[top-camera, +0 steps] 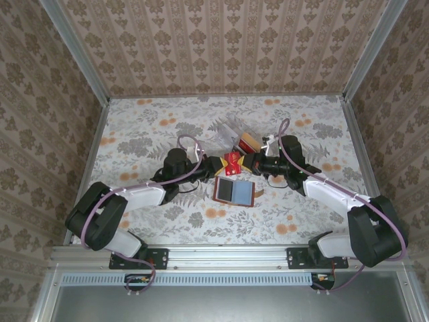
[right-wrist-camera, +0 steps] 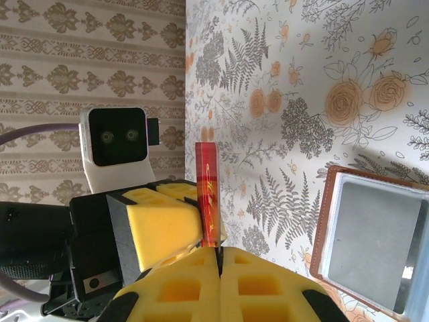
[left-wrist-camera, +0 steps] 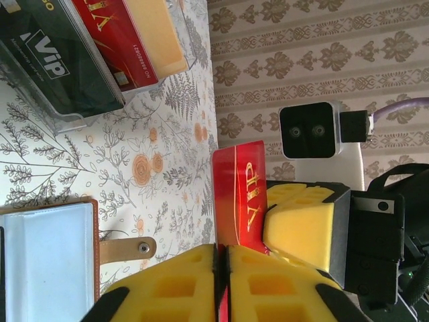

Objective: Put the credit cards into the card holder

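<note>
The left gripper (left-wrist-camera: 221, 258) and the right gripper (right-wrist-camera: 220, 258) were both clamped on one glossy red plastic VIP card (left-wrist-camera: 238, 194), held roughly flat over mid-table (top-camera: 147, 134). The open brown leather card holder (top-camera: 234, 191) lay flat just toward the near edge, about equally close to both arms.

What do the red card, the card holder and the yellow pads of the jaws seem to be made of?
Red card: probably glossy plastic, thin and stiff with gold print.
Card holder: looks like matte brown leather, with a snap tab.
Pads: seemingly soft yellow foam or rubber, with moulded recesses.
</note>
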### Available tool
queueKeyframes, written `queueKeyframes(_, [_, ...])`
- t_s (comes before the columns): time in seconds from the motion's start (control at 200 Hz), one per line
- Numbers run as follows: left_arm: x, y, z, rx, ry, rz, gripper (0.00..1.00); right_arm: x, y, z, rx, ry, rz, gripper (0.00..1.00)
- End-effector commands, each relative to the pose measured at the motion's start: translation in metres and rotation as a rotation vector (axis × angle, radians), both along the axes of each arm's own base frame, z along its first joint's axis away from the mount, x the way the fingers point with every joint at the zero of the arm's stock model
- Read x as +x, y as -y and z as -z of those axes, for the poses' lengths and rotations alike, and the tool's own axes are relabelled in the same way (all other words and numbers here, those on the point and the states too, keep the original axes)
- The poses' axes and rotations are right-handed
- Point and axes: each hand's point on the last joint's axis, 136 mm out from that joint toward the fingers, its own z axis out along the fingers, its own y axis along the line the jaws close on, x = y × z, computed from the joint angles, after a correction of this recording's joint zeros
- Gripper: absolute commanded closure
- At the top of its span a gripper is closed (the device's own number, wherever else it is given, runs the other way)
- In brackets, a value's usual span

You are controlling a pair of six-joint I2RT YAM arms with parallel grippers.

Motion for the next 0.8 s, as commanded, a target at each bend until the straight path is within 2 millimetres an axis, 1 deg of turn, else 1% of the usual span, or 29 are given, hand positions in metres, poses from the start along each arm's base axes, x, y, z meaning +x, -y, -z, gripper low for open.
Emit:
queueKeyframes(0.0, [0.001,-0.001,-0.013,-0.011,0.062,0.005,0.96,-0.002,0.001,0.001,-0.007,-0.005,-0.007,0.91])
queueKeyframes(0.035, [0.001,-0.001,-0.01,-0.002,0.061,0.008,0.98,-0.003,0.003,0.004,-0.024,-0.015,-0.002,0.88])
queueKeyframes(0.08, [-0.001,-0.002,-0.006,0.017,0.058,0.015,1.0,-0.004,0.009,0.012,-0.07,-0.038,0.02,0.8])
queueKeyframes(0.13, [-0.003,-0.003,0.003,0.054,0.057,0.022,1.0,-0.007,0.019,0.029,-0.162,-0.088,0.051,0.77])
queueKeyframes(0.205, [-0.008,-0.009,0.024,0.148,0.04,0.031,1.0,-0.015,0.032,0.052,-0.298,-0.138,0.071,0.71])
queueKeyframes(0.255, [-0.014,-0.012,0.04,0.225,0.02,0.042,1.0,-0.022,0.038,0.066,-0.368,-0.176,0.072,0.71])
queueKeyframes(0.32, [-0.023,-0.013,0.053,0.306,0.016,0.071,1.0,-0.03,0.04,0.08,-0.44,-0.214,0.06,0.71])
queueKeyframes(0.425, [-0.034,-0.008,0.064,0.382,0.021,0.124,1.0,-0.041,0.045,0.102,-0.559,-0.266,0.053,0.72])
queueKeyframes(0.475, [-0.037,-0.008,0.071,0.414,0.019,0.137,1.0,-0.043,0.046,0.105,-0.587,-0.269,0.055,0.72])
queueKeyframes(0.485, [-0.037,-0.008,0.073,0.419,0.019,0.138,1.0,-0.044,0.046,0.111,-0.599,-0.286,0.052,0.72])
queueKeyframes(0.505, [-0.037,-0.008,0.075,0.429,0.018,0.14,1.0,-0.045,0.046,0.116,-0.607,-0.295,0.049,0.72])
queueKeyframes(0.575, [-0.037,-0.01,0.085,0.452,0.012,0.138,1.0,-0.045,0.046,0.122,-0.623,-0.305,0.046,0.72])
queueKeyframes(0.795, [-0.037,-0.006,0.099,0.459,0.017,0.149,1.0,-0.049,0.06,0.137,-0.72,-0.327,0.052,0.72])
